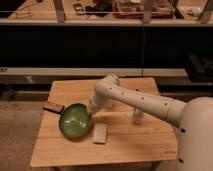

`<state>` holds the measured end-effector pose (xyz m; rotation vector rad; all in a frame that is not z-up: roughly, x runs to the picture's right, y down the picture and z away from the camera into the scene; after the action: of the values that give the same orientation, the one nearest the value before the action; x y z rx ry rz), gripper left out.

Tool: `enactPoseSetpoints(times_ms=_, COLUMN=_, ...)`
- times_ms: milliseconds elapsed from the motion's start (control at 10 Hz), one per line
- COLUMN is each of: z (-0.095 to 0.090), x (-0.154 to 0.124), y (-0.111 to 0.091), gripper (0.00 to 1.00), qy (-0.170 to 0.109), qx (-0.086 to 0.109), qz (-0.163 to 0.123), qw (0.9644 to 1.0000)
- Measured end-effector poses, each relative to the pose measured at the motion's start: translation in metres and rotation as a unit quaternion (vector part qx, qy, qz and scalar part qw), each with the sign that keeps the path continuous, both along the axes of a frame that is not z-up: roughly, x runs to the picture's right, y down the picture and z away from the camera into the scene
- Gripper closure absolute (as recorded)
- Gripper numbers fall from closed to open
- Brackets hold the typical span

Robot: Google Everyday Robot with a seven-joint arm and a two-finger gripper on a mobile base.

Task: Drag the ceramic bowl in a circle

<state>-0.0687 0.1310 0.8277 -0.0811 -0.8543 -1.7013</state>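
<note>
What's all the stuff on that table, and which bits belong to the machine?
Ceramic bowl: one, glossy green, left part of the table, about midway between front and back.
Flat block: one, dark brown, left edge of the table, just behind the bowl.
Pale slab: one, whitish, lying flat to the right of the bowl.
Small cup: one, translucent white, right of centre, partly behind the arm.
Table: one, light wood.
Arm: one, white, reaching in from the right.
Gripper: one, shut, at the bowl's right rim.

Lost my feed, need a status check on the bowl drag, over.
Gripper shut at right rim of glossy green ceramic bowl. Bowl on wooden table, left of centre. Dark flat block close at upper left; pale rectangular block at lower right.
</note>
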Motion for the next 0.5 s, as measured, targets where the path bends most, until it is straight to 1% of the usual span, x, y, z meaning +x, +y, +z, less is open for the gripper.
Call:
enactPoseSetpoints(times_ms=100, z=-0.007, x=0.008, y=0.009, gripper=1.00, qy=-0.002, qx=-0.004, qz=-0.012, qw=0.9999)
enactPoseSetpoints(times_ms=200, z=-0.020, x=0.015, y=0.028, gripper=1.00, qy=-0.018, qx=-0.013, qz=-0.034, qw=0.9992)
enactPoseSetpoints(times_ms=300, z=-0.029, x=0.015, y=0.039, gripper=1.00, qy=-0.035, qx=-0.018, qz=-0.048, qw=0.9981)
enactPoseSetpoints(times_ms=400, z=-0.041, x=0.014, y=0.051, gripper=1.00, qy=-0.066, qx=-0.020, qz=-0.068, qw=0.9953)
enactPoseSetpoints(times_ms=500, z=-0.053, x=0.006, y=0.062, gripper=1.00, qy=-0.105, qx=-0.018, qz=-0.092, qw=0.9900)
